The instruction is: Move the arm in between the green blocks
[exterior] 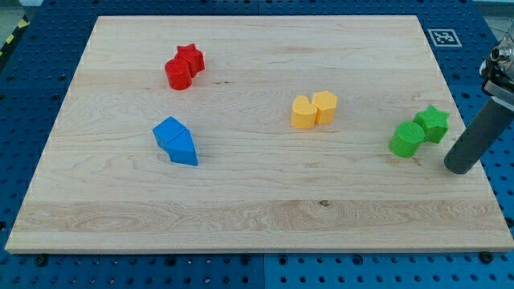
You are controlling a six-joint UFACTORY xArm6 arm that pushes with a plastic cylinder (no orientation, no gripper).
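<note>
A green round block (407,139) and a green star block (433,122) lie touching each other near the view's right edge of the wooden board (257,217). The star is up and to the right of the round one. My tip (459,168) is on the board just right of and below both green blocks, a short gap from the round one. The dark rod rises from it toward the view's upper right.
A yellow heart block (303,113) and a yellow hexagon block (325,106) touch near the middle. Two blue blocks (176,140) touch at centre left. A red star (190,58) and a red round block (177,74) touch at upper left.
</note>
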